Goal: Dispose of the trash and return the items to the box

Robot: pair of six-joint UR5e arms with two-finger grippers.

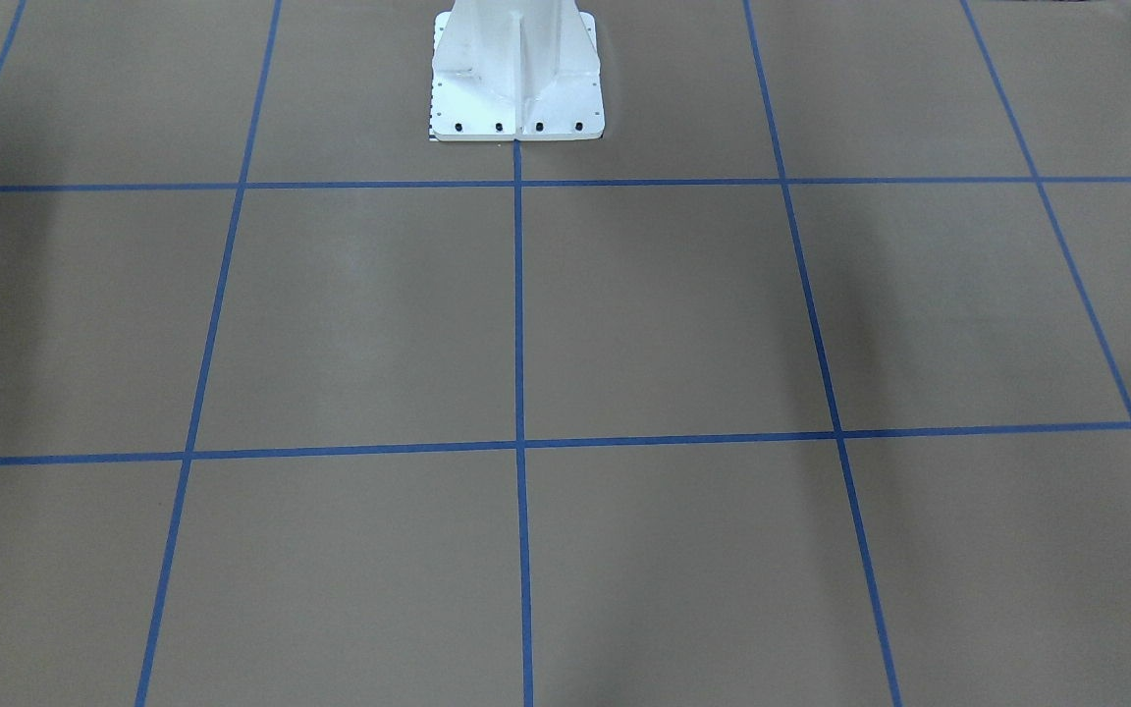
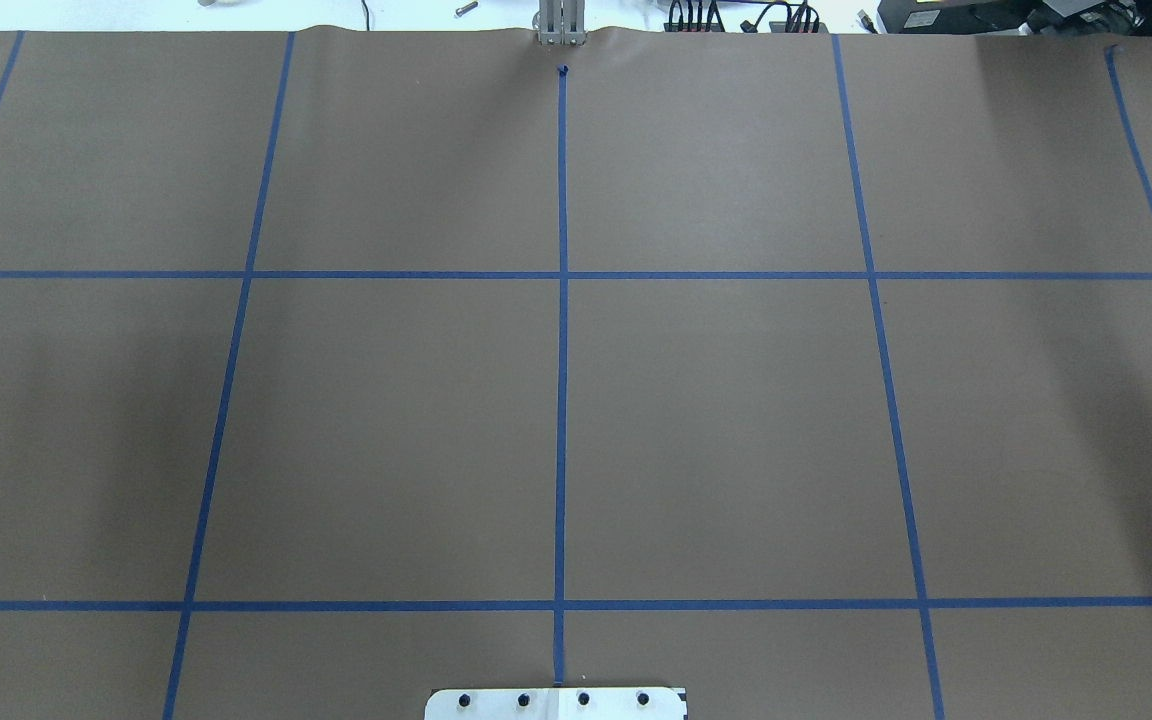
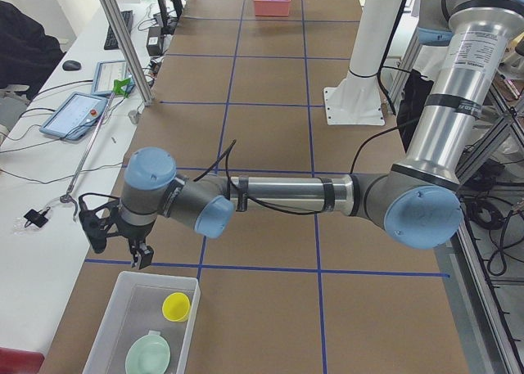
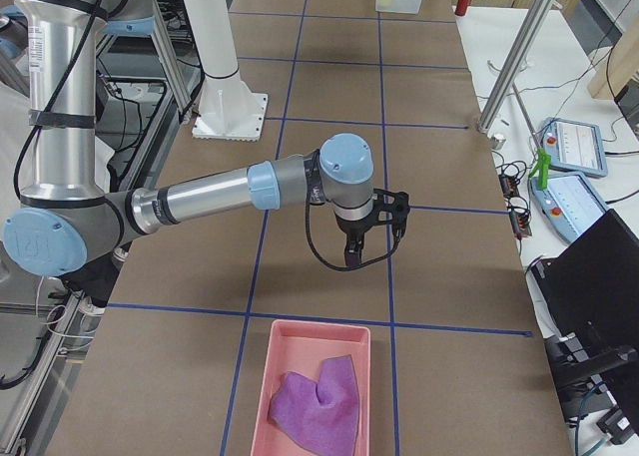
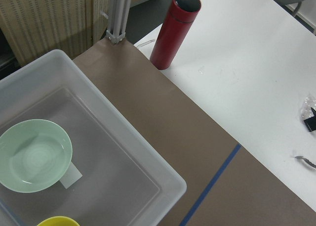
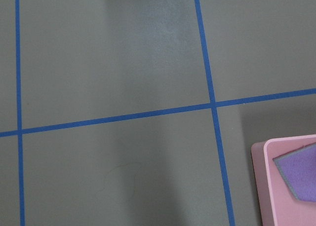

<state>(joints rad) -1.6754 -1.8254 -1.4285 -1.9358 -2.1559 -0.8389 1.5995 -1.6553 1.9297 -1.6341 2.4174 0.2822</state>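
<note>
At the table's ends the sorting looks all but finished: a yellow cup (image 3: 177,306) and green bowl (image 3: 148,356) sit in the clear box (image 3: 106,318), and a purple cloth (image 4: 318,404) lies in the pink bin (image 4: 262,376). The left gripper (image 3: 120,253) hangs well above the box's rim and the right gripper (image 4: 374,248) hangs near the bin, both apart from the contents. Both pairs of jaws are spread.

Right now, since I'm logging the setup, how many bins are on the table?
2. A clear bin far out on the robot's left, holding a green bowl and yellow cup; a pink bin far out on its right, holding a purple cloth. None seems hidden.
</note>
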